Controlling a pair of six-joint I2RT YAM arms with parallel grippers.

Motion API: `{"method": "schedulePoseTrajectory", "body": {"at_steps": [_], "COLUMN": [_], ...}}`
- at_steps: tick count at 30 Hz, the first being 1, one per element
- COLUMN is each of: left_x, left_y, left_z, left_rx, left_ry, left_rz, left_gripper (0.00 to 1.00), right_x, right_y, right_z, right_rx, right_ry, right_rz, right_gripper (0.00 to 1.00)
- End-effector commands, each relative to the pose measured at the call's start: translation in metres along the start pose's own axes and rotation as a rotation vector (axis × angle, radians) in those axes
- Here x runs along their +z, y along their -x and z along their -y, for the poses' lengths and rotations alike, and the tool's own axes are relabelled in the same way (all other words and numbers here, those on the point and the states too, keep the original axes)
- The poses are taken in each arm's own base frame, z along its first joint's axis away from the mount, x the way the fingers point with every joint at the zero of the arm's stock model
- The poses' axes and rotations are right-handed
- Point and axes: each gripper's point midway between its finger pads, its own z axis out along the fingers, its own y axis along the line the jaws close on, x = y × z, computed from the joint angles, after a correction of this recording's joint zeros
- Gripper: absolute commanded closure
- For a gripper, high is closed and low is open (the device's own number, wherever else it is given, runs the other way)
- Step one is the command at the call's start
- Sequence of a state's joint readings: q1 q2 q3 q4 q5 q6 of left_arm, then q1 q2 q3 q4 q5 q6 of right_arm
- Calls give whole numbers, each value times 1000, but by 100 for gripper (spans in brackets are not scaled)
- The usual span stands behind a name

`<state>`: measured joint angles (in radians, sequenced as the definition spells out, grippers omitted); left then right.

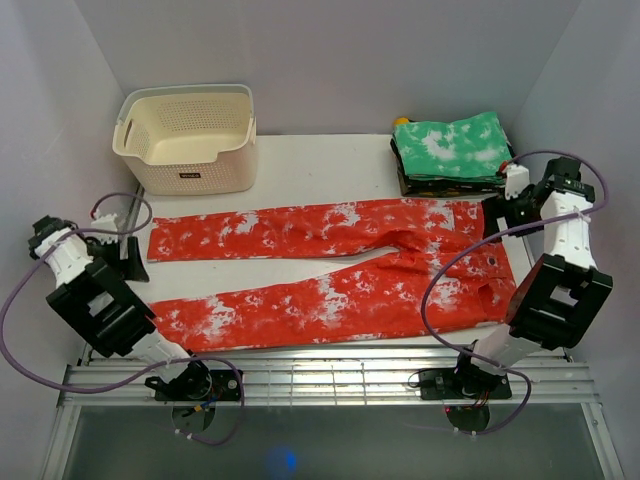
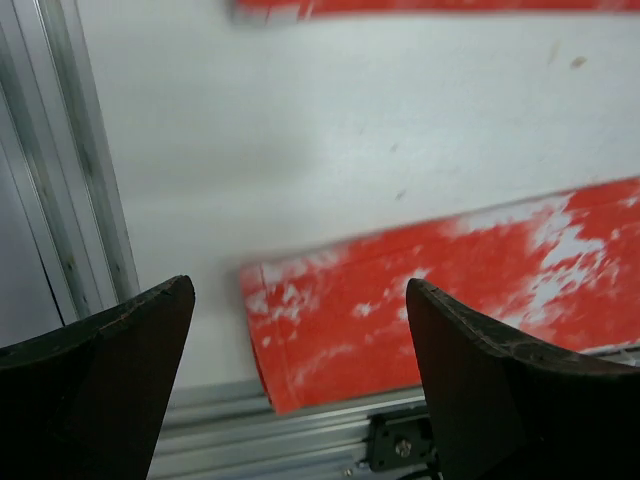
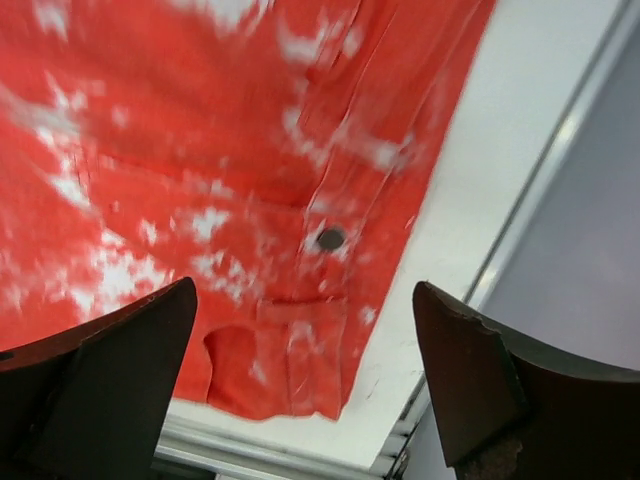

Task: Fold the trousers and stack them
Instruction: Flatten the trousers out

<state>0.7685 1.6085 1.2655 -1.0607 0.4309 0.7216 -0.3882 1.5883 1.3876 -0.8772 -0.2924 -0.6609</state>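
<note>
Left wrist view: only one hem end of the trousers, cut off at 3 o'clock, plus a sliver of the other leg at 12. Right wrist view: blurred, cut off at 12 and 9. Behind the green cloth, at 10 o'clock, a mostly hidden yellow thing, unnameable.

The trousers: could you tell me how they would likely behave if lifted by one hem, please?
Probably floppy: the trousers lie flat with soft creases near the waist, so unheld parts would likely drape and trail. Likely light: the cloth looks thin. Pushed, they would probably bunch rather than slide over the table.
</note>
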Motion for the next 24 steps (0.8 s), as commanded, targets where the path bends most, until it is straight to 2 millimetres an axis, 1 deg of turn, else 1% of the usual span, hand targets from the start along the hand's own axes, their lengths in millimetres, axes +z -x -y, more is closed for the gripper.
{"method": "schedulePoseTrajectory", "body": {"at_steps": [1,2,3,4,5,6,8,9,10,11,12,13,15,16,17,18,19,20,22,23,24], "left_x": [-14,-14,-9,-7,-4,4,11,17,21,25,31,34,42,38,37,36,35,25,20,9,8], "left_y": [-71,-79,-92,-102,-105,-118,-122,-129,-132,-133,-140,-141,-139,-126,-118,-110,-104,-84,-70,-54,-49], "left_z": [-8,-12,-12,-16,-25,-19,-19,-15,-15,-21,-22,-23,-28,-40,-45,-53,-62,-81,-98,-110,-113], "left_rx": [-41,-48,-55,-72,-64,-72,-48,-50,-51,-49,-61,-72,-100,-101,-123,-122,-119,-100,-84,-71,-62], "left_ry": [8,21,17,31,69,54,56,44,47,70,65,62,49,72,82,98,112,160,196,224,222], "left_rz": [-153,-160,-183,-192,-193,-219,-209,-221,-229,-225,-253,-257,-254,-231,-222,-212,-214,-183,-176,-150,-149], "left_gripper": [2,2,4,7,10,17,21,22,26,28,31,43,60,70,95,100,100,100,100,100,100], "right_x": [4,7,12,15,21,28,36,44,48,51,56,57,60,59,59,56,54,52,47,43,39], "right_y": [-89,-98,-115,-123,-126,-137,-146,-154,-158,-163,-167,-173,-181,-184,-185,-186,-187,-189,-192,-194,-193], "right_z": [-33,-35,-43,-42,-38,-42,-42,-44,-42,-42,-41,-42,-42,-42,-42,-40,-38,-38,-34,-37,-38], "right_rx": [27,26,43,55,54,67,79,85,92,94,98,108,122,133,139,139,135,133,129,131,127], "right_ry": [133,146,175,172,157,171,177,185,182,182,183,184,193,195,195,182,173,168,152,165,161], "right_rz": [-270,-282,-320,-330,-326,-349,-368,-385,-392,-405,-413,-423,-442,-446,-449,-451,-449,-451,-452,-460,-456], "right_gripper": [9,9,11,13,13,13,13,13,15,15,15,17,18,18,18,18,18,18,18,18,19]}}
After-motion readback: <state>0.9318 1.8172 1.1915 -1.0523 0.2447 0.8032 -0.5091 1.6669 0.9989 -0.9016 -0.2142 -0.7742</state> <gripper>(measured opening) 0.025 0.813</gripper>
